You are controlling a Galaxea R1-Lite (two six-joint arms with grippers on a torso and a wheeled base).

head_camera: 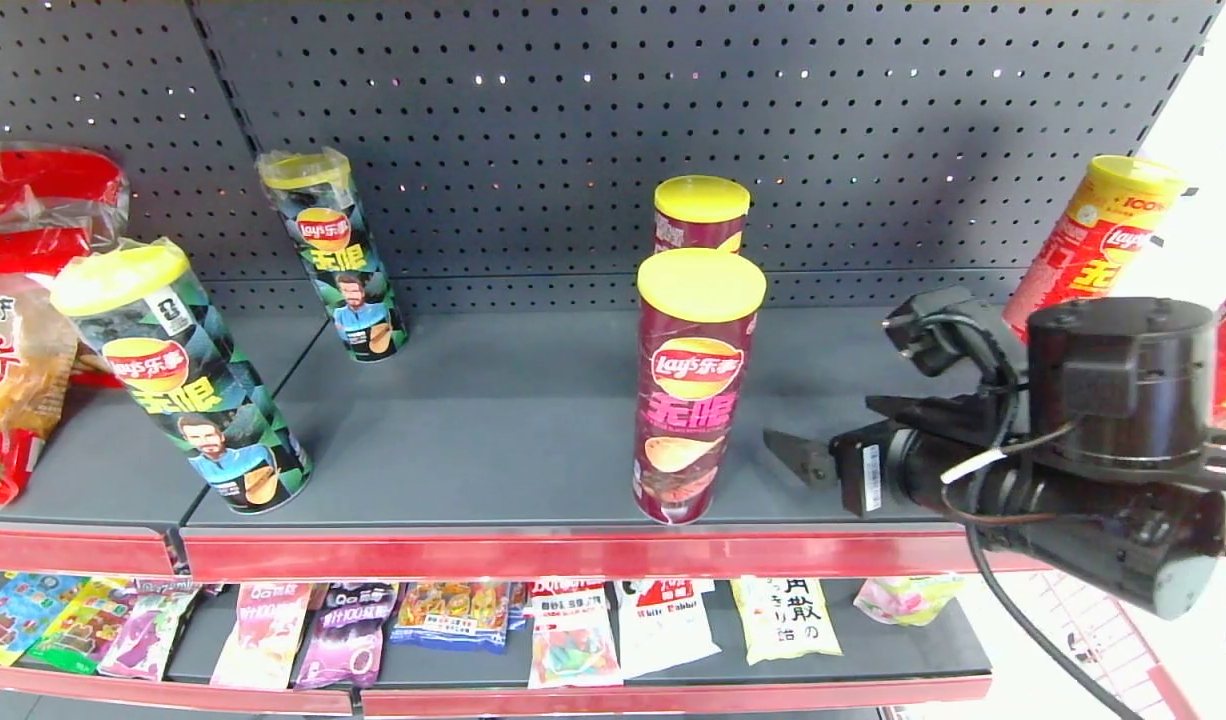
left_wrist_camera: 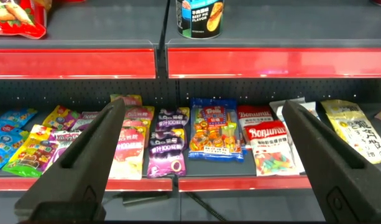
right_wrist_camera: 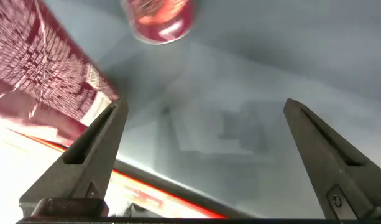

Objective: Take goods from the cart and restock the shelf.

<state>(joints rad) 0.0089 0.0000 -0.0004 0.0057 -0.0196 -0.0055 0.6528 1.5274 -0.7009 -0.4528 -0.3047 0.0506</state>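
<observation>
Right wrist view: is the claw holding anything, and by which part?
Nothing is held. The right claw is open over bare shelf, apart from the front maroon can. The left claw is open and empty too.

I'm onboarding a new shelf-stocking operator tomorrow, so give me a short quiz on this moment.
1. True or false: the right hand is shut on the front maroon cylindrical chip can with a yellow lid.
2. How many such maroon cans stand on the grey metal upper shelf? A one, B two, C four.
3. Fill in: the left hand is ___ and faces the colourful flat snack packets.
Key: 1 false, it is open, beside the can and apart from it; 2 B; 3 open.
</observation>
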